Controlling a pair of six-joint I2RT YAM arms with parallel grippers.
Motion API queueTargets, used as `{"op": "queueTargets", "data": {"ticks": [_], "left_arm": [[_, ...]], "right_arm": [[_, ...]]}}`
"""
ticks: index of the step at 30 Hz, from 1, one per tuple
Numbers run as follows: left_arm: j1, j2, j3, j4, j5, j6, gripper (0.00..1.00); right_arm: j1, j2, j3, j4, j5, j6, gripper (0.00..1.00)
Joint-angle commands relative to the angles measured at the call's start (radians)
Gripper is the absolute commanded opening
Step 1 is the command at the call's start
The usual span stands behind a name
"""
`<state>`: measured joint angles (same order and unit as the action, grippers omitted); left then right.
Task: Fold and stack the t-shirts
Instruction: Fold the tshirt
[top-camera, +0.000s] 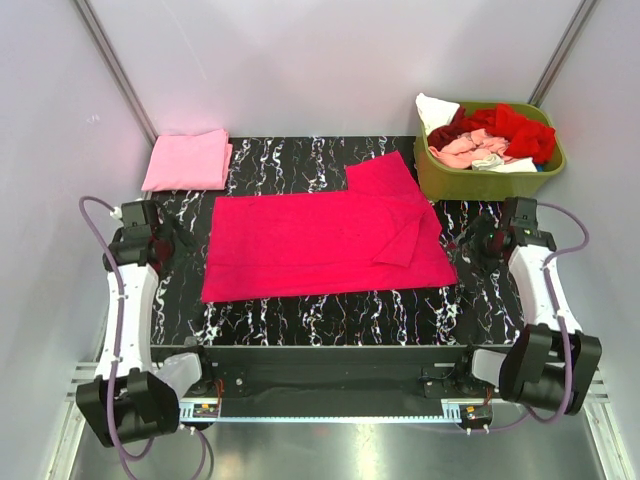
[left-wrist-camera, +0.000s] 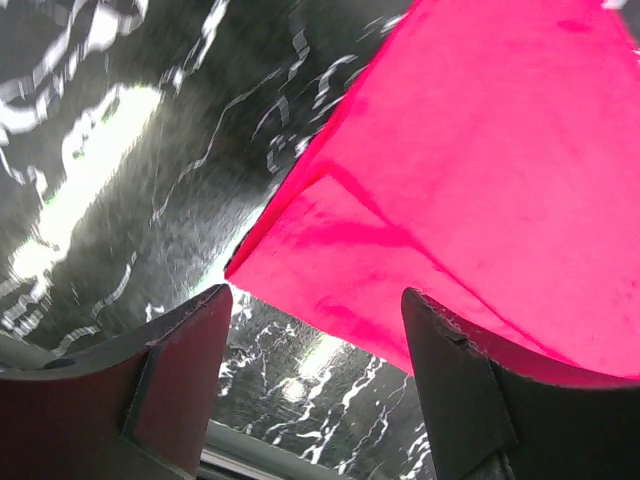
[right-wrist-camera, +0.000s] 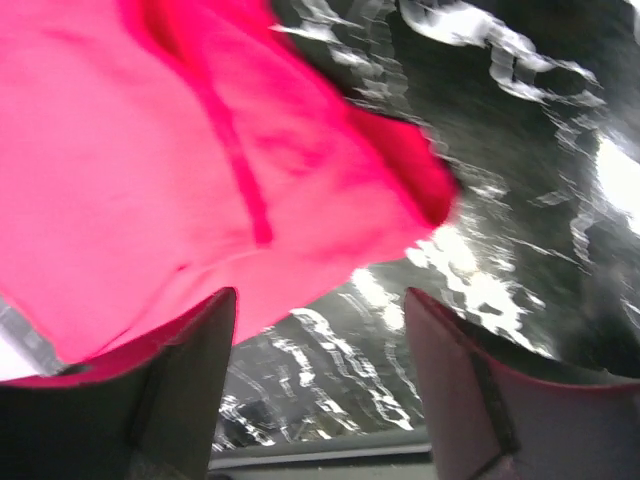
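A bright magenta-pink t-shirt (top-camera: 320, 245) lies spread on the black marbled table (top-camera: 330, 320), its right sleeve folded in over the body. The left gripper (top-camera: 183, 236) sits just off the shirt's left edge. In the left wrist view its jaws (left-wrist-camera: 315, 330) are open, with the shirt's (left-wrist-camera: 480, 170) corner ahead and nothing between them. Off the shirt's right edge, the right gripper (top-camera: 466, 243) is open too (right-wrist-camera: 320, 330), the cloth (right-wrist-camera: 150, 170) lying beyond its left finger. A folded light pink t-shirt (top-camera: 188, 160) rests at the back left.
An olive-green basket (top-camera: 440, 180) at the back right holds red (top-camera: 520, 130), salmon (top-camera: 470, 148) and white (top-camera: 432, 110) t-shirts in a heap. White walls enclose the table on three sides. Bare marble runs along the near edge in front of the shirt.
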<state>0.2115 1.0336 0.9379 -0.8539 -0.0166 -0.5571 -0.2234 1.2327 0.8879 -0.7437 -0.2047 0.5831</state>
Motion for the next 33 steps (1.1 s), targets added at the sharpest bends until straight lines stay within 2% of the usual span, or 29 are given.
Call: {"op": "queueTargets", "data": {"ticks": [1,3,4,6,11,14,22,33], "left_arm": [[0.006,-0.033,0.053,-0.076,0.043,0.152,0.73],[0.003,-0.088,0.023,-0.070,0.038,0.148,0.74],[0.003,-0.110,-0.019,-0.054,0.082,0.149,0.74],[0.003,-0.155,-0.054,-0.036,0.102,0.129,0.74],[0.003,-0.181,-0.063,-0.030,0.130,0.132,0.73],[0.003,-0.185,-0.073,-0.002,0.135,0.126,0.73],[0.003,-0.217,-0.074,0.001,0.106,0.114,0.73],[0.003,-0.224,-0.077,0.000,0.101,0.112,0.73]], "right_arm": [[0.022,-0.027,0.039,0.053,-0.134,-0.034,0.71],[0.061,0.020,0.054,0.087,-0.154,-0.023,0.66],[0.085,0.040,0.063,0.095,-0.154,-0.020,0.59],[0.151,0.103,0.086,0.124,-0.142,0.003,0.54],[0.259,0.244,0.112,0.188,-0.093,0.035,0.48],[0.285,0.332,0.131,0.210,-0.082,0.040,0.46],[0.328,0.436,0.154,0.244,-0.052,0.040,0.45],[0.352,0.485,0.161,0.260,-0.032,0.055,0.41]]}}
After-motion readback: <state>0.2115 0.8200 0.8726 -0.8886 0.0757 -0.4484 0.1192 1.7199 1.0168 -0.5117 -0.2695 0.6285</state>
